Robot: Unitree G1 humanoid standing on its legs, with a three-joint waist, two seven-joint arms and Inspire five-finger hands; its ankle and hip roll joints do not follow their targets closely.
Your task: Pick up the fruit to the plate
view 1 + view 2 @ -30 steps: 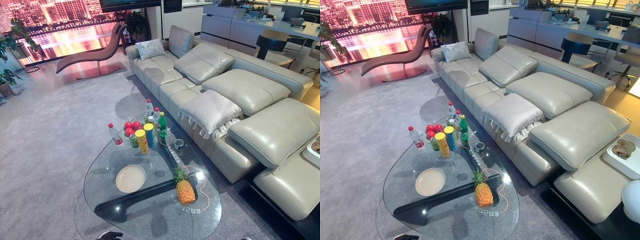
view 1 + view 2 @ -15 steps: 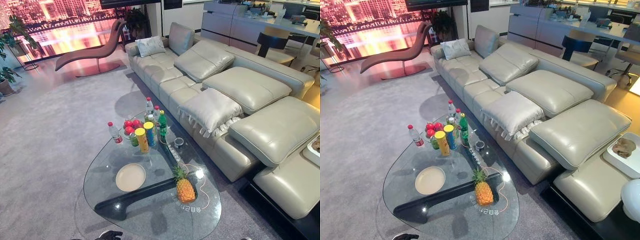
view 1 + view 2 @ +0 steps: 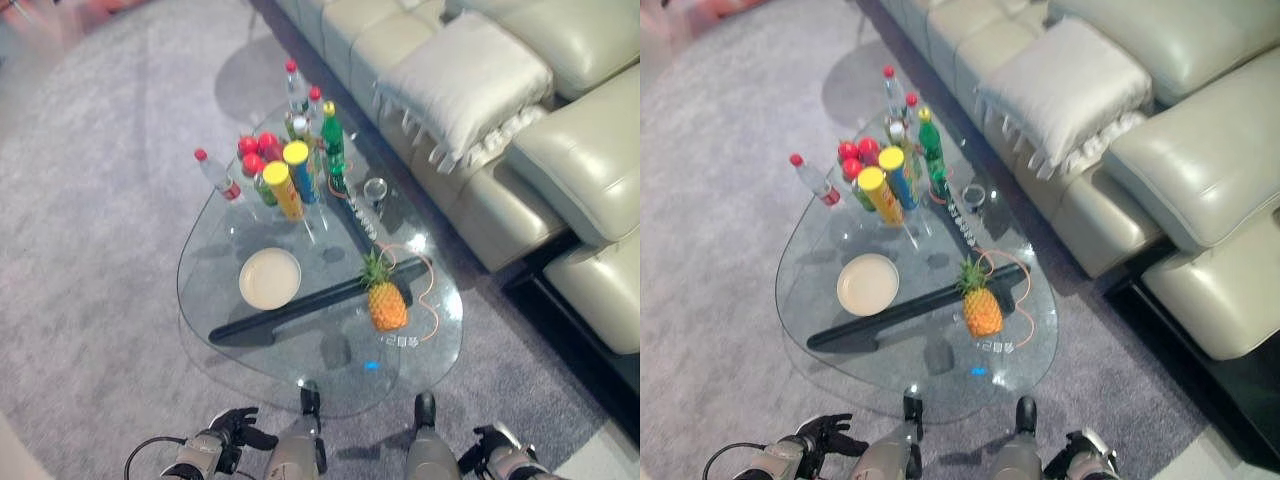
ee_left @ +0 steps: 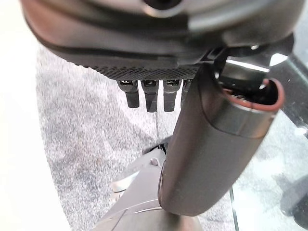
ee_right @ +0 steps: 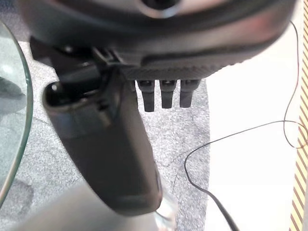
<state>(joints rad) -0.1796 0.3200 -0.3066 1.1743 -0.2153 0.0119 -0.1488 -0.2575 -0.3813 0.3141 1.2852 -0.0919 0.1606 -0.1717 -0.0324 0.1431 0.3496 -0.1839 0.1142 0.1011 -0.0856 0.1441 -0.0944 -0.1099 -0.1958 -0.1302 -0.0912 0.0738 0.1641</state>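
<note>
Fruit lay apart on the glass tabletop [image 3: 215, 300]: red apples [image 3: 252, 155] at the far left among bottles [image 3: 300, 100] and cans [image 3: 291, 180], the cream plate [image 3: 270, 278] nearer, the pineapple [image 3: 385, 298] right of it. The left hand [image 3: 232, 440] and right hand [image 3: 495, 450] hung low, fingers straight, empty.

Open glass at the near edge, crowded far end

The coffee table [image 3: 250, 345] has bare glass along its near rim and around the plate [image 3: 270, 278] and the pineapple [image 3: 386, 304], which stand well apart. At the far end, bottles [image 3: 331, 150], 2 tall cans [image 3: 290, 180] and red fruit [image 3: 255, 153] cluster tightly, leaving little room between them. A sofa [image 3: 520, 150] closes off the right side; carpet [image 3: 90, 250] lies open on the left.
</note>
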